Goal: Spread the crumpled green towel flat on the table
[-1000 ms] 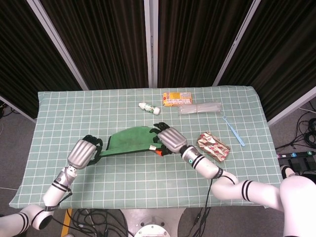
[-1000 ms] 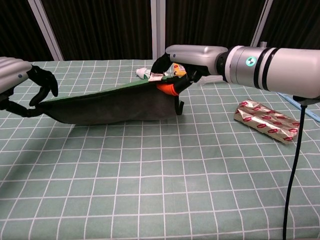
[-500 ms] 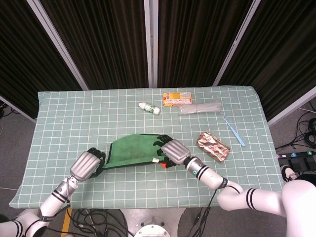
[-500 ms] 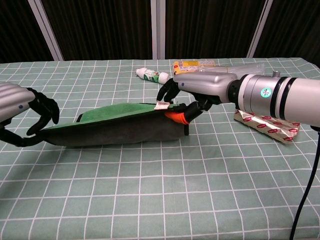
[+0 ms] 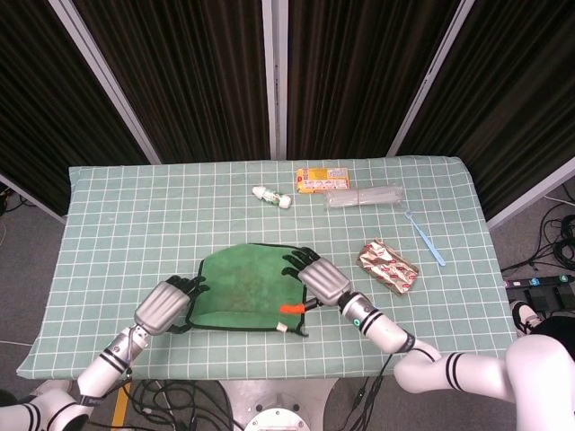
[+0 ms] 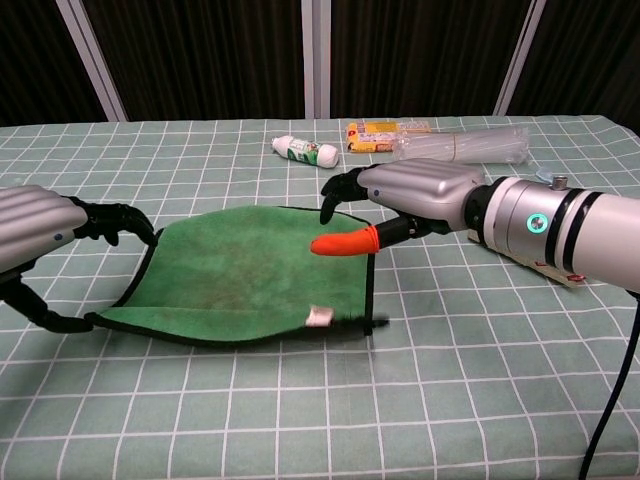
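The green towel [image 5: 241,289] [image 6: 245,275] lies opened out, nearly flat, on the checked tablecloth near the front edge. Its white tag [image 6: 319,316] sits on the near hem, which stands slightly off the cloth. My left hand [image 5: 165,306] [image 6: 38,228] is at the towel's left edge, with its fingers [image 6: 128,214] curled over the far corner and its thumb under the near corner, holding that edge. My right hand [image 5: 322,280] [image 6: 415,190] is at the right edge. Its fingers hover just above the far right corner, and its orange-tipped thumb [image 6: 343,243] hovers free above the towel.
At the back lie a small white tube [image 5: 271,195], a yellow box [image 5: 321,179] and a clear plastic packet [image 5: 364,196]. A red-and-gold foil pack [image 5: 388,267] sits just right of my right hand, and a blue toothbrush [image 5: 425,237] lies beyond it.
The towel, stretched in the air between both hands, has come down toward the front edge and opened flat. My right hand's thumb has come out from under it.
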Motion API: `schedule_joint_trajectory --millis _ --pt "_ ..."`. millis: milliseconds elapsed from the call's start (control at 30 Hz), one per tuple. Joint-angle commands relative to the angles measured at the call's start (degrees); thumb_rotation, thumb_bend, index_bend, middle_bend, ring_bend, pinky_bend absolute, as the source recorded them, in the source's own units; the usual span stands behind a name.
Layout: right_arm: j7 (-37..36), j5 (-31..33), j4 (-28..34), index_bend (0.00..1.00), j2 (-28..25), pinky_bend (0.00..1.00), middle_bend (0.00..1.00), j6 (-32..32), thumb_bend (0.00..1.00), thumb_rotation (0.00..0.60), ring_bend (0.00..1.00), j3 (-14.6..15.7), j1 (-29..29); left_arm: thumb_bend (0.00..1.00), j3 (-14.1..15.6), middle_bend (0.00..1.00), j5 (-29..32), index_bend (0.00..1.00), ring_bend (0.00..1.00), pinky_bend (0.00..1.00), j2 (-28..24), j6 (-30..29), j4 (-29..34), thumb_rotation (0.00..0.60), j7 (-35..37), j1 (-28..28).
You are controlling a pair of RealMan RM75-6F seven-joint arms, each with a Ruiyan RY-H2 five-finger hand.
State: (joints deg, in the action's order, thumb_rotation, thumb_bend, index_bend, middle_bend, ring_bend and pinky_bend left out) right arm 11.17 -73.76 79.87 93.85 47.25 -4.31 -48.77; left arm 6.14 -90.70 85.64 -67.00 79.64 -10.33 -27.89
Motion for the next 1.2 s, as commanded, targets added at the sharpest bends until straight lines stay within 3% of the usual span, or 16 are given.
schedule_joint_trajectory --millis 33,267,333,367,467,533,600,833,967,1200 --pt "1.2 0.4 1.6 0.13 -1.2 0.0 0.01 1.1 0.0 0.0 0.0 0.0 0.8 0.04 -0.1 0.22 -0.6 0.23 0.28 0.33 -0.9 -0.3 1.4 0.39 0.4 0.0" --pt "3.7 0.3 6.0 0.13 -5.2 0.0 0.01 4.0 0.0 0.0 0.0 -0.7 2.3 0.0 0.3 0.2 -1.7 0.22 0.28 0.33 -4.2 0.1 6.6 0.254 1.1 -0.1" --pt "4.3 0.5 6.9 0.12 -6.1 0.0 0.01 4.9 0.0 0.0 0.0 -1.1 2.7 0.0 0.0 0.19 -1.3 0.22 0.28 0.32 -4.8 0.4 7.6 0.239 1.9 -0.1" --pt "4.8 0.6 7.6 0.12 -6.7 0.0 0.01 5.5 0.0 0.0 0.0 -1.4 2.9 0.0 -0.6 0.19 -0.4 0.22 0.28 0.32 -5.1 0.7 8.1 0.241 2.6 -0.2" --pt "5.8 0.9 9.2 0.12 -8.4 0.0 0.01 7.5 0.0 0.0 0.0 -2.3 3.7 0.01 -3.4 0.19 3.3 0.23 0.28 0.32 -5.0 1.4 7.3 0.347 4.8 -0.4" --pt "6.3 1.0 10.0 0.12 -9.3 0.0 0.01 8.8 0.0 0.0 0.0 -2.7 4.3 0.07 -5.4 0.19 6.2 0.24 0.28 0.32 -4.5 2.6 5.8 0.389 6.8 -0.8" --pt "6.7 1.2 10.7 0.12 -10.4 0.0 0.01 10.0 0.0 0.0 0.0 -3.2 4.9 0.22 -7.7 0.19 10.1 0.27 0.27 0.32 -3.9 5.2 3.7 0.312 9.5 -1.6" --pt "7.0 1.7 12.1 0.13 -13.0 0.0 0.01 11.7 0.07 0.0 0.0 -4.7 5.7 0.53 -13.4 0.19 20.8 0.34 0.27 0.29 -0.6 16.7 -5.1 0.013 15.3 -6.1" --pt "7.1 1.5 12.9 0.13 -14.0 0.0 0.01 12.3 0.13 0.0 0.0 -5.2 6.0 0.65 -14.2 0.19 24.1 0.36 0.25 0.27 1.9 22.5 -10.7 0.0 14.3 -8.9" --pt "6.5 1.4 13.3 0.13 -14.9 0.0 0.01 12.7 0.18 0.0 0.0 -5.4 6.6 0.66 -15.6 0.19 29.2 0.36 0.21 0.23 6.8 26.6 -17.7 0.0 11.5 -11.6"
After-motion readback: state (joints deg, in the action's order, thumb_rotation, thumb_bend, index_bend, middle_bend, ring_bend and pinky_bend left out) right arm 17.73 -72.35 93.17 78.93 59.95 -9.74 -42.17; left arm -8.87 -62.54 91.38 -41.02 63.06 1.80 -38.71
